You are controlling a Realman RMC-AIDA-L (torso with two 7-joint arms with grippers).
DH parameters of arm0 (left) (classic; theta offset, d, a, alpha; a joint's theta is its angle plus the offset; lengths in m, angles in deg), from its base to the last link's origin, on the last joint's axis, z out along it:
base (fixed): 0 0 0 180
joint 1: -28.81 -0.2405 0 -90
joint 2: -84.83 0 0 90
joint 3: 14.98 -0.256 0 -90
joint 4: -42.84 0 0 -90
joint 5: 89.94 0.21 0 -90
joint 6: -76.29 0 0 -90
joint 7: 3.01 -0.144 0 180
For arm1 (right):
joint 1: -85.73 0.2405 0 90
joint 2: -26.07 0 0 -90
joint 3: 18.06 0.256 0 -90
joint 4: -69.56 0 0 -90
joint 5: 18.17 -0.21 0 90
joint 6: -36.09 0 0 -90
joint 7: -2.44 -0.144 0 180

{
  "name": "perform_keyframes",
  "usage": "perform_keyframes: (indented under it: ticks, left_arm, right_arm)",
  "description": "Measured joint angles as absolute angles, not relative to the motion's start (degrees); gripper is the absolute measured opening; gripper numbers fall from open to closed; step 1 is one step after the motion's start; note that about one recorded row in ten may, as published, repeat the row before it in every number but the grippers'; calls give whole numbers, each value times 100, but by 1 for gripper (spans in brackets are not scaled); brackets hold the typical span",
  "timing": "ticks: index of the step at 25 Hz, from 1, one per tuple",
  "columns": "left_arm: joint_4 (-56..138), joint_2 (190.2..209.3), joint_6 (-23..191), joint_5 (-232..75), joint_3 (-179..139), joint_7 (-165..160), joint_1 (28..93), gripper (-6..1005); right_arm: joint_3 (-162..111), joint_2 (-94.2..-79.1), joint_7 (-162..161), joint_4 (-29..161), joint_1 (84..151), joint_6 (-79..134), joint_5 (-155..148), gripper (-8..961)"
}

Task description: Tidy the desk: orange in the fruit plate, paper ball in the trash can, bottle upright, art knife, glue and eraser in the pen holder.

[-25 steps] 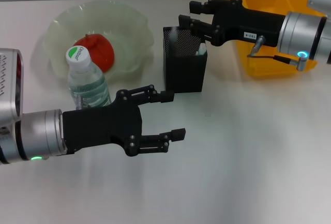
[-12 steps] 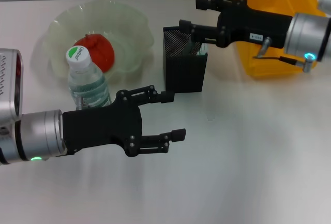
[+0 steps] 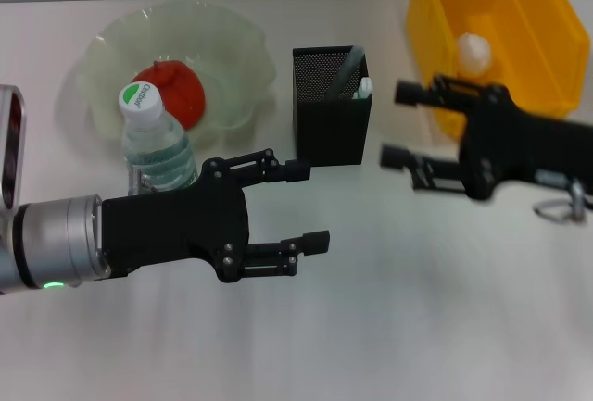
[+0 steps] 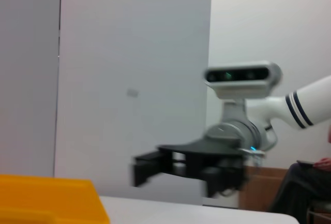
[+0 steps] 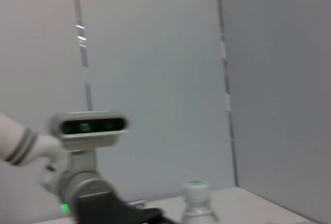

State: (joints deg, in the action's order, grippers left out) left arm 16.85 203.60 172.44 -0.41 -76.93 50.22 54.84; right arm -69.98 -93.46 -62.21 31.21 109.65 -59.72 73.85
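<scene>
Black left gripper (image 3: 301,206) sits nearest, in front of the pen holder (image 3: 332,119), fingers wide, empty. Right gripper (image 3: 400,125) just right of the holder, fingers spread, empty. Bottle (image 3: 154,147) upright left of the holder. Holder contains the glue (image 3: 348,73). Orange (image 3: 172,92) in fruit plate (image 3: 109,42), far left of the holder. Trash can (image 3: 519,12) behind-right holds paper ball (image 3: 473,50).

orange (image 3: 170,93) in fruit plate (image 3: 111,35), bottle (image 3: 156,146) before
</scene>
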Motion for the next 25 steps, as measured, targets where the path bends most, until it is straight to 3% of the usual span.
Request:
perform_keyframes:
  ticks: [9, 25]
  left_arm:
    - [1623, 20288, 17774, -49, -7599, 5262, 5421, 785]
    - [1602, 20057, 17799, -4, -7456, 5430, 4964, 784]
  right_arm:
    - [-7172, -9351, -5578, 3550, 10560, -6696, 7440, 767]
    - [-7834, -9356, -5394, 3888, 10977, -6307, 7401, 768]
